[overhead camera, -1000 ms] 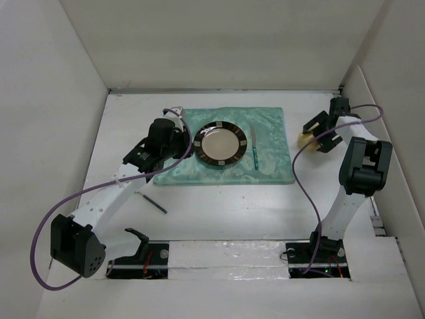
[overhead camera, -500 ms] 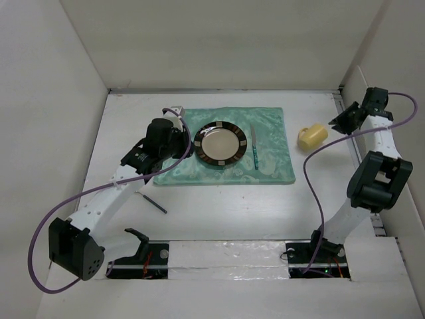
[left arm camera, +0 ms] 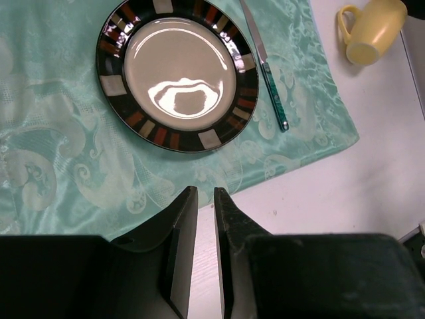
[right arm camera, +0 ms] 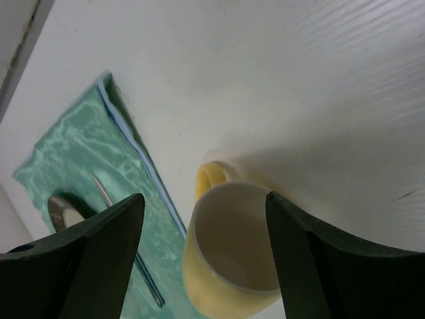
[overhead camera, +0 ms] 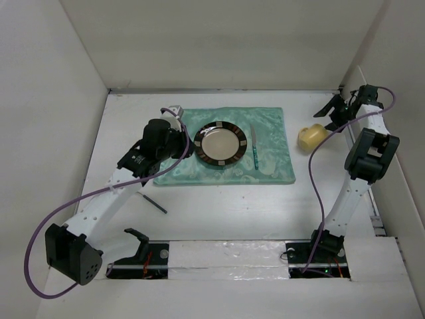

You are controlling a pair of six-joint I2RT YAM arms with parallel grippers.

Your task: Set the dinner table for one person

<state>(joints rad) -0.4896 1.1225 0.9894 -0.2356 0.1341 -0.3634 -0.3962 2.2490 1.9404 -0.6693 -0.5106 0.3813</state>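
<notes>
Jaws on the right gape wide near the yellow mug (right arm camera: pixel 229 262); left jaws barely parted, empty.

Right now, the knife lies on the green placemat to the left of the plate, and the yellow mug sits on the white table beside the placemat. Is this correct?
Not quite. The knife lies on the placemat to the right of the plate, not the left; the top external view shows it. The yellow mug does sit on the white table beside the placemat.
</notes>
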